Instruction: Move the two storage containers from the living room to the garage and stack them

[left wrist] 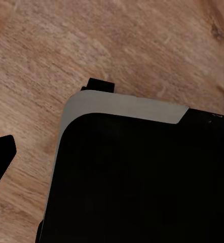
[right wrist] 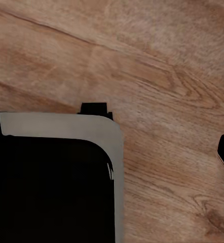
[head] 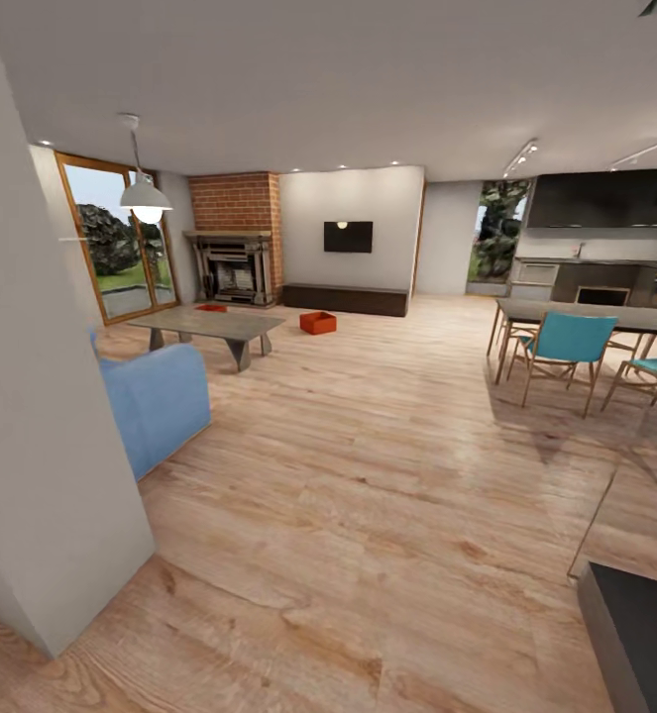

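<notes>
Containers are waiting unfetched: one (head: 318,322) on floor beside coffee table (head: 209,325), other (head: 210,308) behind it; gripper states cannot be told.

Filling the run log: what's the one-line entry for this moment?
place: living room, wood-plank floor | orange-red open box on floor | second orange-red box behind grey coffee table | stage: approaching, nothing held

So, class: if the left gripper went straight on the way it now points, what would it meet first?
Probably the robot's own dark base, which lies across most of the left wrist view; beside it is the wood-plank floor. Depth is unclear, so it might pass the base's edge and meet floor.
</notes>
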Controlling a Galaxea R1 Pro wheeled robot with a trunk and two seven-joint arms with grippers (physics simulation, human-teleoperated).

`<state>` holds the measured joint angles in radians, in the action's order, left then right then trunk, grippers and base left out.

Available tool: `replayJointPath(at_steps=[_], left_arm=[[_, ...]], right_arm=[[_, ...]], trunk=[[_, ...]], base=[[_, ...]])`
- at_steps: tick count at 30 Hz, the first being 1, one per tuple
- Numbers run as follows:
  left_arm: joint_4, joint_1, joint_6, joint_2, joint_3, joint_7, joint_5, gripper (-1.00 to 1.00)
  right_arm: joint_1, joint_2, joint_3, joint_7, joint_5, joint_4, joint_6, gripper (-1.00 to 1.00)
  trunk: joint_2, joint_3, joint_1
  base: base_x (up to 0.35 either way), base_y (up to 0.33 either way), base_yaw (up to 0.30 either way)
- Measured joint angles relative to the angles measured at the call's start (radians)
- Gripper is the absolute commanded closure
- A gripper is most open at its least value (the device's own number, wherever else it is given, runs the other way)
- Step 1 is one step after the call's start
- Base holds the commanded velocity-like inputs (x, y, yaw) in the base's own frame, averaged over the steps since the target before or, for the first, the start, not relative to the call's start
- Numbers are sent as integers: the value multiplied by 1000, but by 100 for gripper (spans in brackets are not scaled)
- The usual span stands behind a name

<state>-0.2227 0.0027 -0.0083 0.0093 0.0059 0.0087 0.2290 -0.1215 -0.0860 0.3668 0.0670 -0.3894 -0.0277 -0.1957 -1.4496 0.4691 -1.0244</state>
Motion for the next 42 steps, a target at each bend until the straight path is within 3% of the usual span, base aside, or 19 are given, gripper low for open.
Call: replayJointPath(at_steps=[42], left_arm=[[4, 0, 0, 0, 0, 1, 1, -100]], right_arm=[[0, 0, 0, 0, 0, 0, -1, -100]], trunk=[[0, 0, 0]], base=[[324, 0, 0]])
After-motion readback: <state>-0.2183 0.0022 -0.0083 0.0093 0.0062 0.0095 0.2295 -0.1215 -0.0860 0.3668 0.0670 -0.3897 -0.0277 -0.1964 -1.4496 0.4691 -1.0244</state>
